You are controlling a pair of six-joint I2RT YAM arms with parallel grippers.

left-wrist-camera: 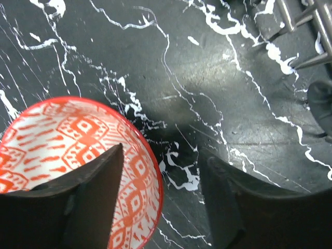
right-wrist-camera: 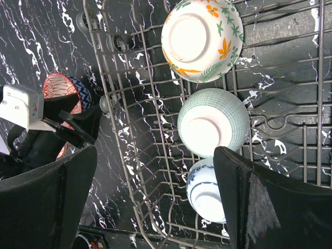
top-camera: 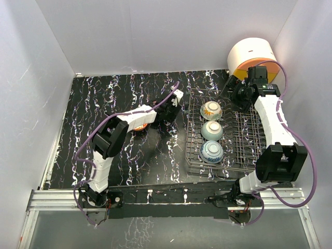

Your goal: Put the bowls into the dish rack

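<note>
Left wrist view shows the left claw [left-wrist-camera: 165,155] open, its two dark fingers [left-wrist-camera: 98,199] spread wide over the black marbled table [left-wrist-camera: 207,78]. A red-patterned bowl [left-wrist-camera: 78,161] sits under one finger, with its red rim in the gap between the two. The other finger hangs over bare table outside the bowl. Whether either finger touches the bowl cannot be told. From the right wrist, that same bowl [right-wrist-camera: 62,85] lies just beyond the left claw [right-wrist-camera: 78,124], off to the side of the dish rack [right-wrist-camera: 129,129]. The right claw [right-wrist-camera: 155,155] is open and holds nothing, hanging above the rack. Three bowls stand on edge in a row in the rack, their bases turned towards this claw: the flower bowl [right-wrist-camera: 202,39] farthest ahead, the teal bowl [right-wrist-camera: 212,122] just ahead of the gap between the fingers, and the blue bowl [right-wrist-camera: 205,194] right beside one finger. From above, an orange bowl [top-camera: 140,126] peeks out under the left forearm, back from the left claw [top-camera: 171,109]. The right claw [top-camera: 239,96] hangs over the rack's [top-camera: 244,140] far corner, near a round drawer unit [top-camera: 251,54].
</note>
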